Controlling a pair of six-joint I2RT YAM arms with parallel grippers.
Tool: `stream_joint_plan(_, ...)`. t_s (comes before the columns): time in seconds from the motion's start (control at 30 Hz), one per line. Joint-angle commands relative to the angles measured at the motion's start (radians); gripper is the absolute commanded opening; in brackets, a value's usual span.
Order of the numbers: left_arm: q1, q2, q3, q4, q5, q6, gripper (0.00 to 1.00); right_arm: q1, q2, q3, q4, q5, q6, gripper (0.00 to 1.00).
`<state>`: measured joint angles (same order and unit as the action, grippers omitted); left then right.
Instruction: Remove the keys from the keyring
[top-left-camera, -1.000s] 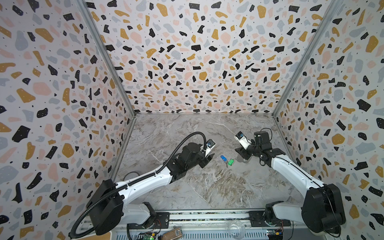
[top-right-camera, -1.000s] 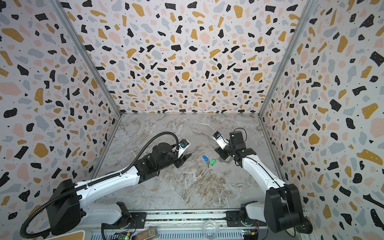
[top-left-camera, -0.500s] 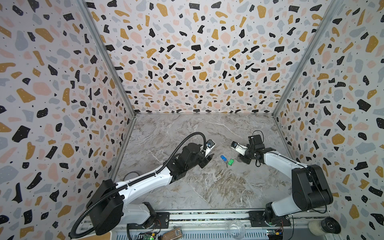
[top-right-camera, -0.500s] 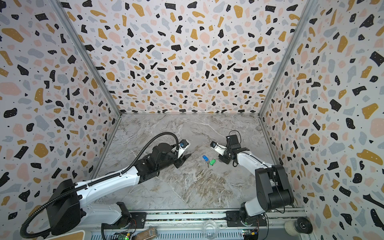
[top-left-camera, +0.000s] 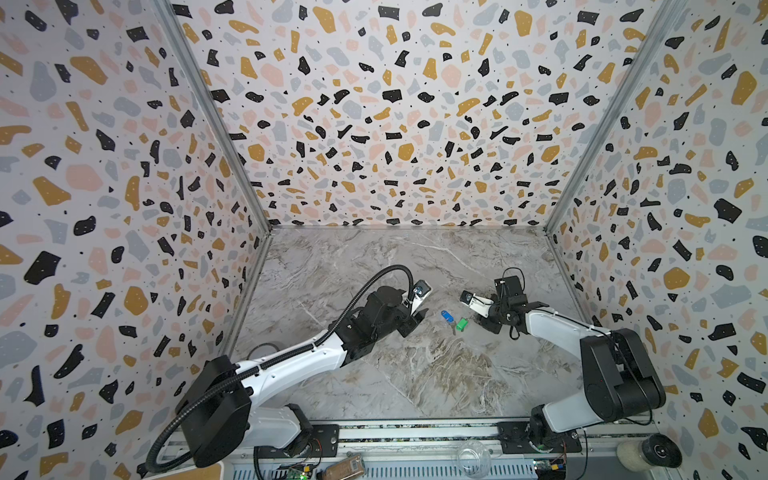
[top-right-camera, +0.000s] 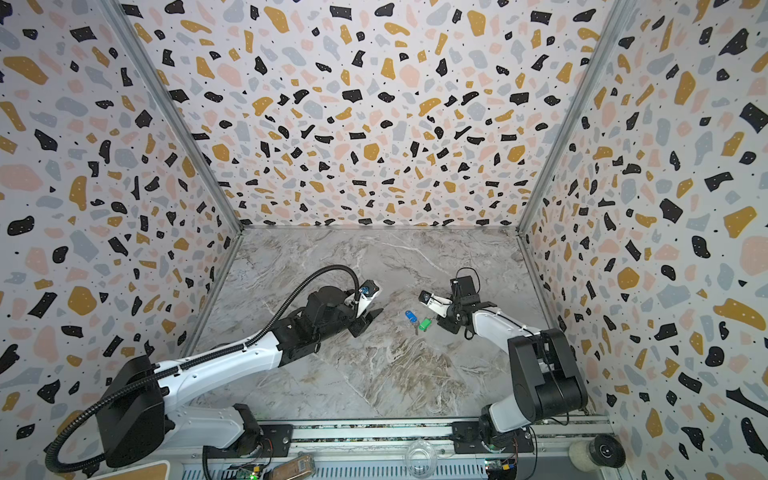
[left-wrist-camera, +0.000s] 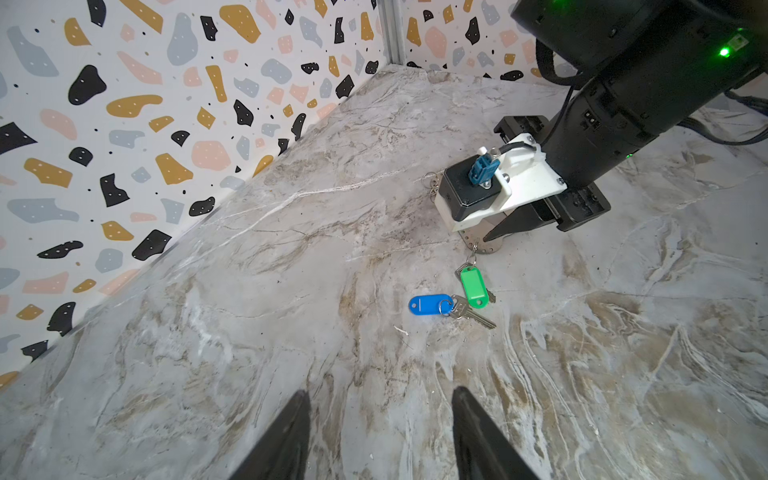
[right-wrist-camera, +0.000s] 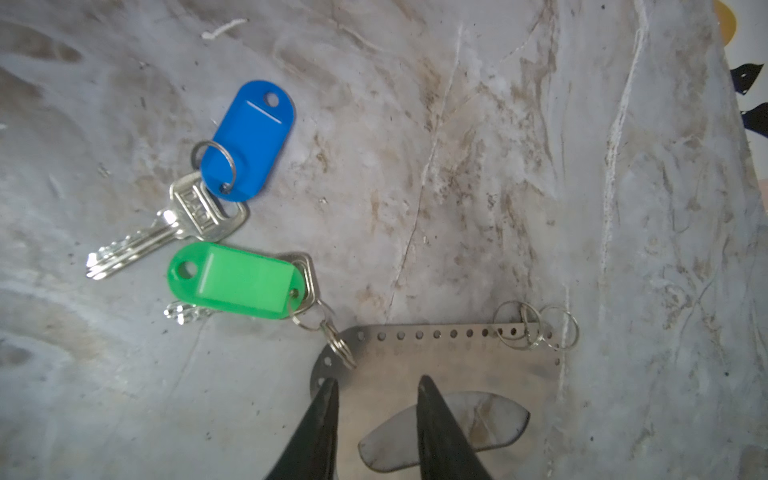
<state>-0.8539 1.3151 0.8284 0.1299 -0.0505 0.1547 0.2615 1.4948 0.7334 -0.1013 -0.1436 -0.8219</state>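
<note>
- Progress, as a judgement: about half done. One key looked free of the keyring, and the other was linked to it.
- The left gripper (left-wrist-camera: 380, 392) hovered empty over the marble-patterned worktop (left-wrist-camera: 249, 332). Its jaws were wide apart, near the keys but touching nothing.
- The blue-tagged key (right-wrist-camera: 203, 212) lay flat on the worktop. It was a silver key on a small split ring with an oblong blue tag (right-wrist-camera: 249, 137). Nothing joined it to the keyring, so it appeared removed.
- Just beside it lay the green-tagged key (right-wrist-camera: 308, 272), mostly hidden under its oblong green tag (right-wrist-camera: 237, 280). A short chain of ring links (right-wrist-camera: 340, 347) ran from it to a corner hole of the keyring, so this key was left to detach.
- The keyring (right-wrist-camera: 449, 361) was a flat, dull grey plate with small holes along its edge and a curved slot. Spare rings (right-wrist-camera: 536, 324) hung at its other corner. It lay flat between the two arms, closer to the right one.
- The right gripper (right-wrist-camera: 377, 379) pointed down over the keyring, jaws a little apart with nothing between them. Whether the tips touched the plate could not be told.
</note>
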Motion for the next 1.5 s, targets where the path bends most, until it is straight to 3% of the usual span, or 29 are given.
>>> stream_joint_plan(0.0,-0.004,0.001,-0.001,0.017,-0.009,0.013,0.56,0.014,0.014,-0.010,0.025,0.009,-0.017,0.33)
stream_joint_plan(0.33,-0.004,0.002,0.002,0.010,-0.012,0.012,0.56,0.021,0.034,-0.016,0.024,-0.006,-0.033,0.31)
stream_joint_plan(0.73,-0.004,0.004,0.005,0.004,-0.014,0.011,0.56,0.032,0.044,-0.025,0.024,-0.003,-0.051,0.17)
stream_joint_plan(0.93,-0.004,0.003,0.006,0.004,-0.013,0.012,0.56,0.039,0.008,-0.035,0.026,0.012,-0.068,0.09)
stream_joint_plan(1.47,-0.004,-0.043,0.014,-0.003,-0.022,0.008,0.55,0.082,-0.158,-0.021,-0.060,-0.045,-0.096,0.02)
